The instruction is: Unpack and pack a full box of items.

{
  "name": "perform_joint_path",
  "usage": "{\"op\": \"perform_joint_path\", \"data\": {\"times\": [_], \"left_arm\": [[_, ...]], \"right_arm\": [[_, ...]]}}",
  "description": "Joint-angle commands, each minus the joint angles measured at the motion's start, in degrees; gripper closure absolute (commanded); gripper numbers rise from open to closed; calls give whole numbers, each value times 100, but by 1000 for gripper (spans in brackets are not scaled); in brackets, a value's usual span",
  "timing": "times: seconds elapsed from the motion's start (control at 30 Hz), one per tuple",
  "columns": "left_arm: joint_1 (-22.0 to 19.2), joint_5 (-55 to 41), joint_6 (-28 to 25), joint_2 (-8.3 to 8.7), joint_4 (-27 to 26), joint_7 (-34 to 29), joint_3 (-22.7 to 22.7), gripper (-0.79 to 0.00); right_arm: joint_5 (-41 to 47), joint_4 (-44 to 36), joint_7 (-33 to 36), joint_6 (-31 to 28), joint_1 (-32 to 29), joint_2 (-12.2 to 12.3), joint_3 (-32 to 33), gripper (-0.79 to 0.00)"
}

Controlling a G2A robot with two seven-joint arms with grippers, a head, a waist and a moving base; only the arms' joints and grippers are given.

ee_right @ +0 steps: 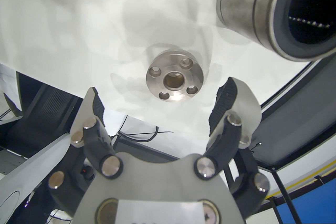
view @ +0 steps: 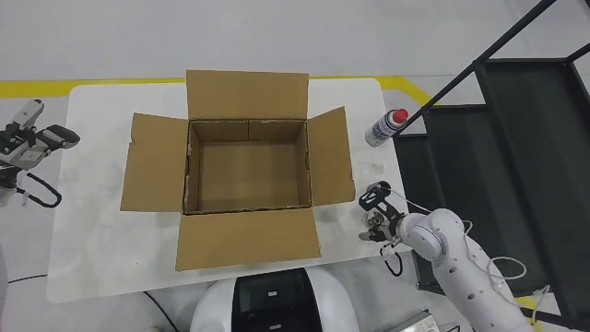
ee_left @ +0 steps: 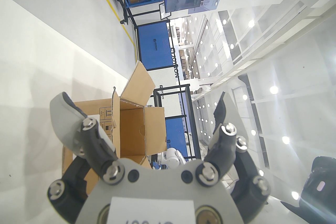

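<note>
1. Top view, and you're looking at the box (view: 247,164) in the middle of the surface (view: 92,240). All four flaps are folded outward and its cardboard floor is in plain sight.
2. Look right of the box, just past its right flap. There's a spray can (view: 386,127) with a red cap, apart from the cardboard.
3. Your right pincer (view: 371,214) hangs off the box's near right corner, clear of the flap and close to the surface's edge.
4. Right wrist view now: that pincer is spread wide, with nothing between its pads (ee_right: 223,96). A round metal flange (ee_right: 174,83) with four holes lies flat on the surface just ahead of the fingers, touching neither one.
5. Beyond the flange you've got a metal cylinder (ee_right: 262,7) standing upright, hollow end toward the camera, apart from the flange.
6. Back in the top view, your left pincer (view: 53,122) sits well out to the left of the box, beyond the surface's edge.
7. Left wrist view confirms it: the fingers are wide apart and carrying nothing, with the box showing farther off between them.
</note>
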Motion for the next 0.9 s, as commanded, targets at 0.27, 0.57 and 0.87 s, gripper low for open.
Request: {"op": "perform_joint_path", "data": {"times": [0.27, 0.57, 0.87], "left_arm": [[0, 0, 0, 0, 0, 0, 0, -785], [0, 0, 0, 0, 0, 0, 0, -785], [0, 0, 0, 0, 0, 0, 0, -785]], "right_arm": [[36, 312, -59, 71, 203, -36, -227, -693], [75, 431, -95, 166, 308, -37, -212, -277], [24, 167, -94, 201, 185, -5, -80, 0]]}}
